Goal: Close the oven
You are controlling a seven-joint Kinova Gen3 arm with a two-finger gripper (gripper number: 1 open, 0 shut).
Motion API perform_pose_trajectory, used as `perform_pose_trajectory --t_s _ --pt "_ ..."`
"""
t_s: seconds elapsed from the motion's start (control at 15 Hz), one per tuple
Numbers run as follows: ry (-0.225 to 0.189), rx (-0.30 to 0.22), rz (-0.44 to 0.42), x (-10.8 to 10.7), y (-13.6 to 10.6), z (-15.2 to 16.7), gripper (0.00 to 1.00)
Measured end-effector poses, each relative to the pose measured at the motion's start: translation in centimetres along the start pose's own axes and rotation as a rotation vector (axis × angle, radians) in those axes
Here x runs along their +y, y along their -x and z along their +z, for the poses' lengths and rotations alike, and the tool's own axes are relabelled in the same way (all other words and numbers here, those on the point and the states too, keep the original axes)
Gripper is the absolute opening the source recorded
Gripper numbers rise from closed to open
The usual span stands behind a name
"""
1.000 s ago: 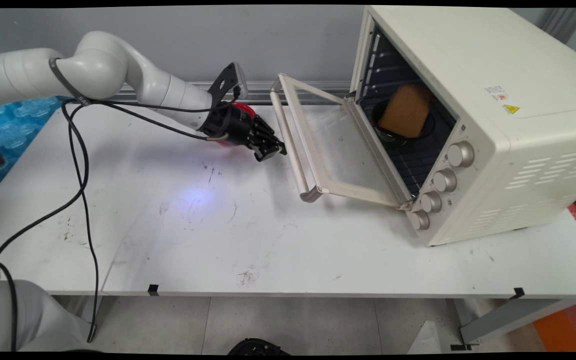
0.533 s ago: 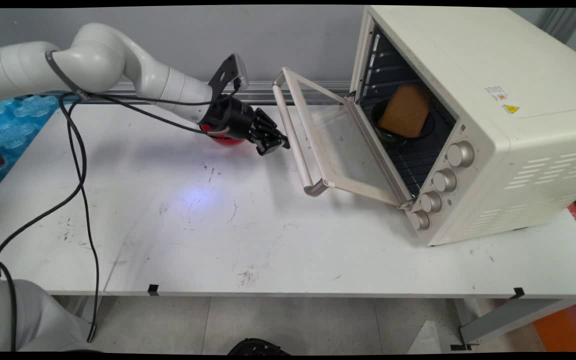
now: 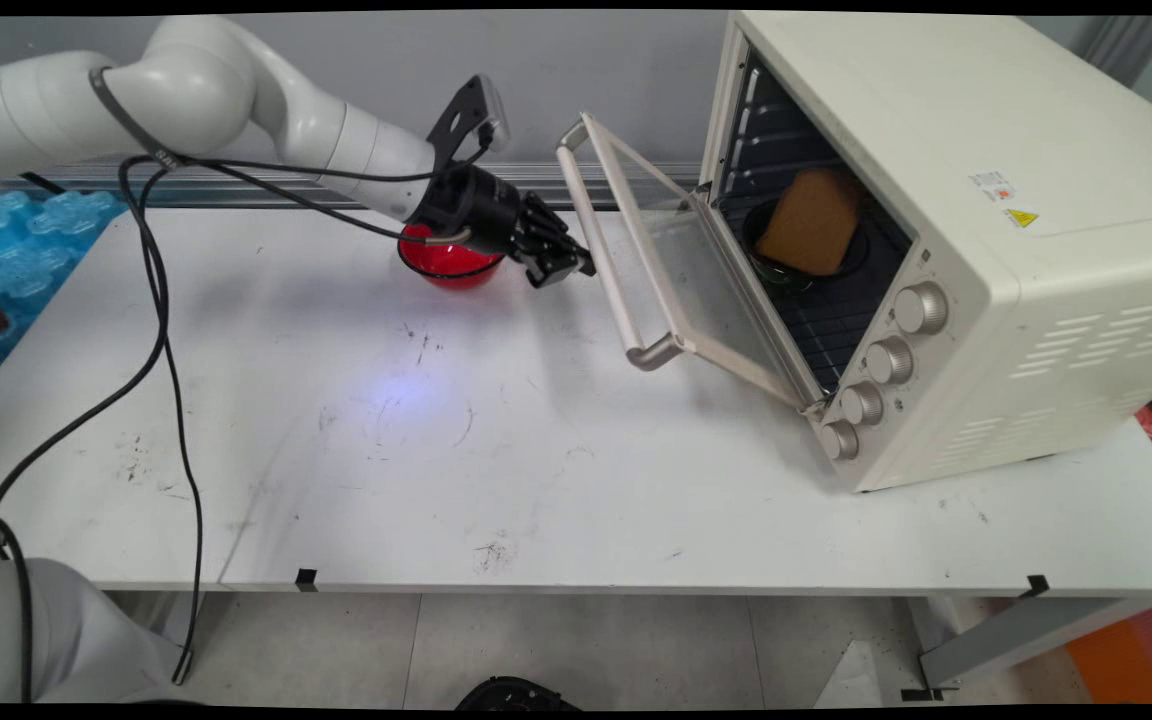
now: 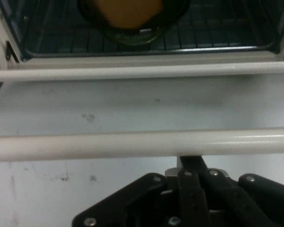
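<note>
While the main view sets the gripper [image 3: 568, 274] against the handle [image 3: 614, 258] of the oven [image 3: 976, 250] door [image 3: 691, 280], on the handle's left side, the hand view places the same handle [image 4: 142, 144] as a white bar running across the frame directly above the gripper [image 4: 191, 163], whose fingers [image 4: 191, 165] appear pressed together with their tips touching or just beneath the bar. The gripper is clenched, with nothing seen between the fingers. Only the main view shows the door's attitude: partly raised, tilted at a steep slant, hinged at the oven's lower front, with the handle uppermost and clear of the counter [image 3: 496, 450]. Only that view shows the red bowl [image 3: 448, 262] on the counter, directly behind and partly hidden by the wrist, and the four knobs [image 3: 886, 362] down the oven's front. Both views show a slice of bread [image 3: 811, 222] leaning in a dark dish [image 3: 776, 270] on the oven rack; the hand view sees the bread [image 4: 128, 12] cut off at its top edge, past the door glass [image 4: 132, 101], and shows the dish [image 4: 132, 33] sitting near the rack's front.
</note>
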Motion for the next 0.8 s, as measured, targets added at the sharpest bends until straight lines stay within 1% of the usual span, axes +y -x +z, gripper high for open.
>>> perform_pose_trajectory --t_s 0.33,0.8 --pt "0.000 0.013 0.018 -0.6 -1.7 0.5 0.00" --pt "-0.014 0.028 0.031 -1.9 -4.2 1.2 0.00"
